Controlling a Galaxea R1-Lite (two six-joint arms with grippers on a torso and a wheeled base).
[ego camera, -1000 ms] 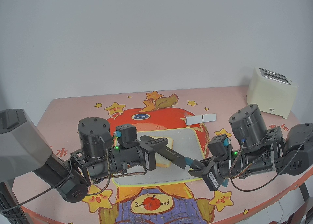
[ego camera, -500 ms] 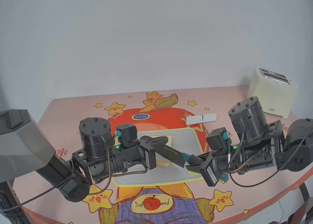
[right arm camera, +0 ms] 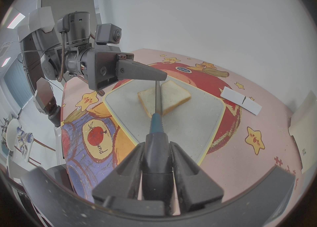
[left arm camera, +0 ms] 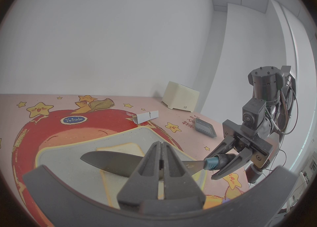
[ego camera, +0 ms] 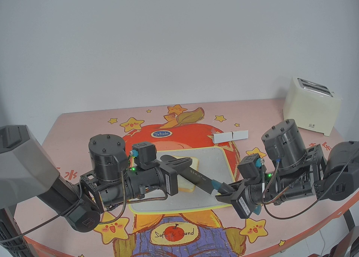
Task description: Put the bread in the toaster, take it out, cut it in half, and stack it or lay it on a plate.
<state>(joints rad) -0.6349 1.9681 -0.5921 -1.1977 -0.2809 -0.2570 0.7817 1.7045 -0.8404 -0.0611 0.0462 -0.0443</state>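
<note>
pink table (ego camera: 74, 130) with a cartoon apple print. cream toaster (ego camera: 312, 112) stands at the far right corner, slots up, well apart from the work area.

grey cutting board (ego camera: 218, 158) with a yellow rim lies mid-table, near edge. left gripper (ego camera: 188, 162) comes in from the left, low over the board. its fingers are pressed together with nothing between them, and the tips sit directly over the knife blade and the bread. cannot tell whether they touch the blade.

right gripper (ego camera: 226, 190) comes in from the right at the board's near right corner, clamped on the handle of the knife (ego camera: 200, 177).

knife: dark blade, teal collar at the handle. in the right wrist view the blade stands on edge, running across the middle of the bread (right arm camera: 171, 97). cannot tell whether it has cut through.

bread: one slice, lying flat on the middle of the board.

white card strip (ego camera: 230, 136) lies on the table just beyond the board's far edge. small grey tray (left arm camera: 205, 127) sits on the table right of the board.
</note>
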